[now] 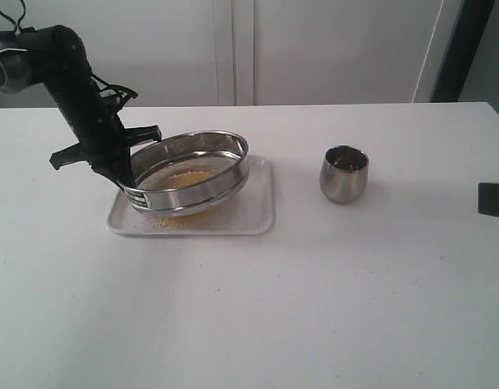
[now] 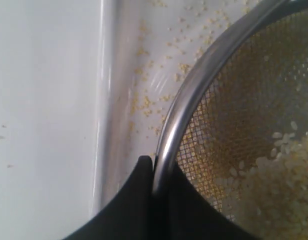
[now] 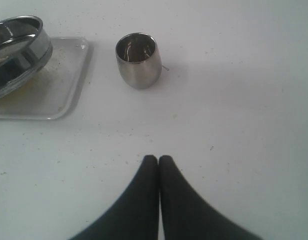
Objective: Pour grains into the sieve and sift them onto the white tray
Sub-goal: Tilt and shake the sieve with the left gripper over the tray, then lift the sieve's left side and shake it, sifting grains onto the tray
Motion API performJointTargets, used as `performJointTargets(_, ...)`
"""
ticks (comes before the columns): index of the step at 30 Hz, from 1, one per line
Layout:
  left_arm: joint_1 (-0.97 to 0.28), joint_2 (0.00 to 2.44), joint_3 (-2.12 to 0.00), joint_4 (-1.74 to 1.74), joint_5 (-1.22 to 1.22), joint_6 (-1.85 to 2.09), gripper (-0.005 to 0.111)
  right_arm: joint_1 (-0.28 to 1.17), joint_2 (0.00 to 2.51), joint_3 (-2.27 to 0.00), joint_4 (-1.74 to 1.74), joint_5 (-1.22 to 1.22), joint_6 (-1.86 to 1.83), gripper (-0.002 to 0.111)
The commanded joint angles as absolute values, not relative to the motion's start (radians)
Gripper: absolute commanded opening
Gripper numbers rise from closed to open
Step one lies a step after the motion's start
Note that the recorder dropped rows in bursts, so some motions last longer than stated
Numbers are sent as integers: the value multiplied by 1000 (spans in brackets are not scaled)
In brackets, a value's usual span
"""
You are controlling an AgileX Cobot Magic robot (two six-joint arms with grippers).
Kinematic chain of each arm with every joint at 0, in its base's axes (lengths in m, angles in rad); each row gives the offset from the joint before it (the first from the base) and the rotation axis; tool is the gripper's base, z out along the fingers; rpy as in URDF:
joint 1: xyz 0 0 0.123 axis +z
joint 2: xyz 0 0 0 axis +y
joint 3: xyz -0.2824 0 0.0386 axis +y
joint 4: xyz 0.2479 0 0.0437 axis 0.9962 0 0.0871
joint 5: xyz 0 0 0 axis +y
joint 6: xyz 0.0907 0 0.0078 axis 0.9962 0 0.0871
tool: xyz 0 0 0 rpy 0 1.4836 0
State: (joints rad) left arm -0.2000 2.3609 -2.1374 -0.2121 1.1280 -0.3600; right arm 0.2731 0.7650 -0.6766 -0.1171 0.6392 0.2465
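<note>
The steel sieve hangs tilted just over the white tray, its right side raised. My left gripper is shut on the sieve's rim, one finger outside and one inside the ring. Grains, pale kernels on the mesh, lie inside the sieve; fine yellow granules are scattered on the tray below. In the exterior view, yellow grains show in the sieve and under it. My right gripper is shut on nothing, high over the bare table, well right of the tray.
A small rounded steel cup stands upright on the white table to the right of the tray, also in the right wrist view as the cup. A white wall runs behind the table's far edge.
</note>
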Motion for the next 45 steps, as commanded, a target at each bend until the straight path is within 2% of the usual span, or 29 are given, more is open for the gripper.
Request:
performJointTargets(1,-179,2345,-2146,-286,1221,-367,0,267,759,-673,-127,634,240,0)
performJointTargets(11,-153,2345,-2146,-285,1196,-307,0,267,759,-673,-127,634,240,0)
performJointTargets(17,-212,2345,-2146,-273,1125,-227,0,267,759,-673,-127,634,240,0)
performJointTargets(26,-194,2338,-2146,-41,1140,-318,0,267,759,-673,-127,634,240,0)
performJointTargets(34,-299,2338,-2148,-48,1057,-268,0,267,759,-673,-127,634,240,0)
performJointTargets(45,-230,2315,-2154,-107,1074,-301,0,267,759,-673,-129,634,240,0)
